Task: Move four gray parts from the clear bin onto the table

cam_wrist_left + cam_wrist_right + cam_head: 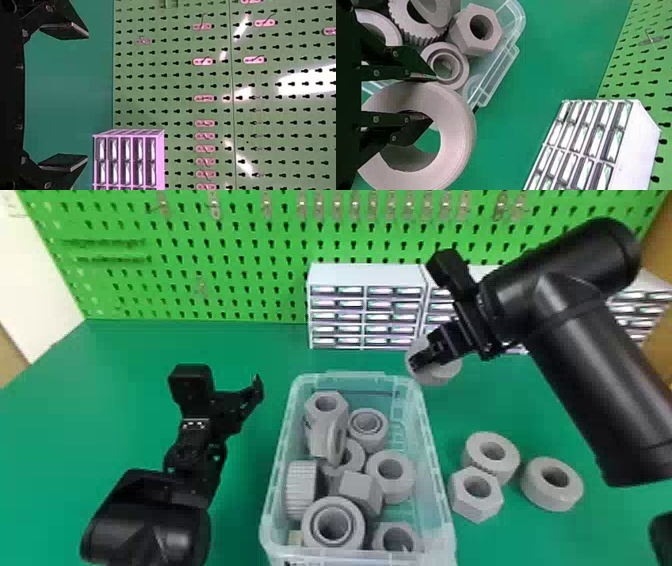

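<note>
Clamped with the right jaws on the thick wall of a gray ring, pinching from inside the hole and from outside. Held above the tabletop, past the far right corner of the clear bin. Nearer the robot and to the left of the right jaws for the bin; nearer the robot and to their right for a round part, a hex nut and a flat ring, all three out on the tabletop.

Probably down to the last transfer: three parts out, a fourth in the jaws, only the set-down left. Hinges on the drop straight below the right jaws: onto bare tabletop, clear of the bin's rim to their left. Best to lower there, or to shift first toward the robot and rightward, to join the group. Apparently tilted along the hole's axis, so likely to touch on one edge and need levelling before release. Could roll or tip against the rim if let go too high or too far left. Could also snag on release; better to part the jaws gently and back out of the hole.

Spread wide and empty at the left jaws, left of the bin. Nearer with the right arm for this set-down.
</note>
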